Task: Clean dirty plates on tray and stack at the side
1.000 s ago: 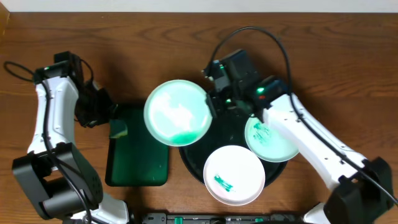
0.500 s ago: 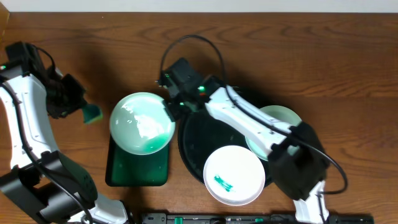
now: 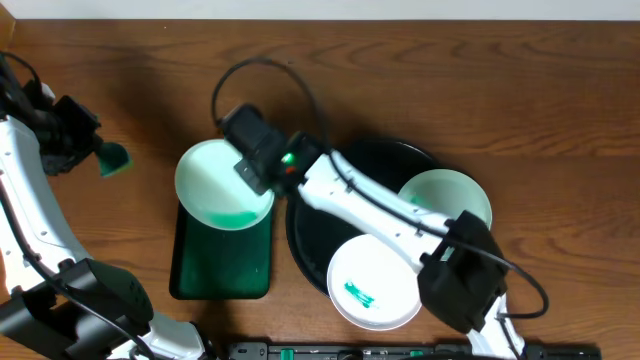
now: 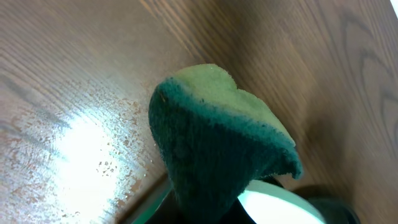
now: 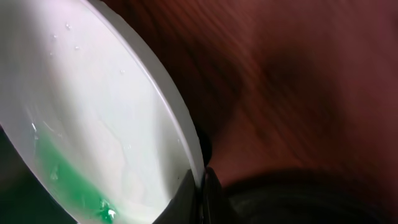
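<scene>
From overhead, my right gripper (image 3: pixel 250 168) was clamped on the rim of a pale-mint plate (image 3: pixel 220 185). That plate hung over the far end of the rectangular dark-green tray (image 3: pixel 220 272), with teal-green collected along its near edge. The round black tray (image 3: pixel 310 235) lay just to the right of it. A second plate (image 3: pixel 447 200) sat on that tray's right side, and a third plate (image 3: pixel 375 283), marked with a small teal smear, sat at its near edge, overhanging the rim. My left gripper (image 3: pixel 95 152) was well off to the left over the wooden table (image 3: pixel 500 80), closed on a green sponge (image 3: pixel 114 159).

From my left wrist, the sponge (image 4: pixel 217 143) filled the middle of the view, squeezed out of shape, with its yellow-green face above its dark-green side. The wood below it was speckled with droplets. My own fingers were hidden behind the sponge.

From my right wrist, the pale-mint plate (image 5: pixel 93 112) looked wet, with green low on its face, and my fingers pinched together on its rim.
</scene>
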You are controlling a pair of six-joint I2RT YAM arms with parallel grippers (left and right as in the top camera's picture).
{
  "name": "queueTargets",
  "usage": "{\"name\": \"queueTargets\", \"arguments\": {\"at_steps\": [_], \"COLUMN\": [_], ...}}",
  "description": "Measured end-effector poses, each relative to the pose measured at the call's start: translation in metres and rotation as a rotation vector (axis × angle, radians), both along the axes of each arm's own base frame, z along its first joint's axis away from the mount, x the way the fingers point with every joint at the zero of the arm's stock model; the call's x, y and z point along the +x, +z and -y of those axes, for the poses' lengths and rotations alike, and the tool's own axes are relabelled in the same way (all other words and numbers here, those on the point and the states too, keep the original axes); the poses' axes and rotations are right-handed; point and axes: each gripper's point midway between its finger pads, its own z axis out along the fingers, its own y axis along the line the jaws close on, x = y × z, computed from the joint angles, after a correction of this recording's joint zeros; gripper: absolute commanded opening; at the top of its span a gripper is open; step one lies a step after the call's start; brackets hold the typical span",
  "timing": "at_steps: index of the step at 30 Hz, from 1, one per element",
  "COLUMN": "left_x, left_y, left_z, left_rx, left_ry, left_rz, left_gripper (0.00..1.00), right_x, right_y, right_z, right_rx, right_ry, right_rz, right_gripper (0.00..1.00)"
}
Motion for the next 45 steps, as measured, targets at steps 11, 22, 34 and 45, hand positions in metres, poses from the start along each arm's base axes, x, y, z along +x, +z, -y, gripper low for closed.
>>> {"name": "queueTargets", "arguments": {"at_steps": [11,22,34,45], "left_x": [-0.004,-0.006,-0.007,-0.007], "left_y": [-0.001,-0.002,-0.002,-0.002], "left_z": [0.002,0.003,0.004,0.012], "left_rx": [-0.01,-0.015,-0.017,-0.046], "left_ry": [0.001,0.001,0.001,-0.013], "left_rz": [-0.017,-0.025,-0.028,-0.028], "left_gripper": [0.07,0.07,0.07,0.07], "right_x": [-0.012,-0.017,-0.015,0.053], "right_y": [0.037,0.069,0.021,0.014], "right_z": [-0.008,-0.006,0.016,0.124], "right_rx": [-0.247,-0.377,-0.224,0.014], "right_ry": [0.013,-0.034,-0.119,-0.527], "right_rz": [0.367,0.589,0.234,-0.153], "right_gripper": [0.01,0.01,0.01,0.01]}}
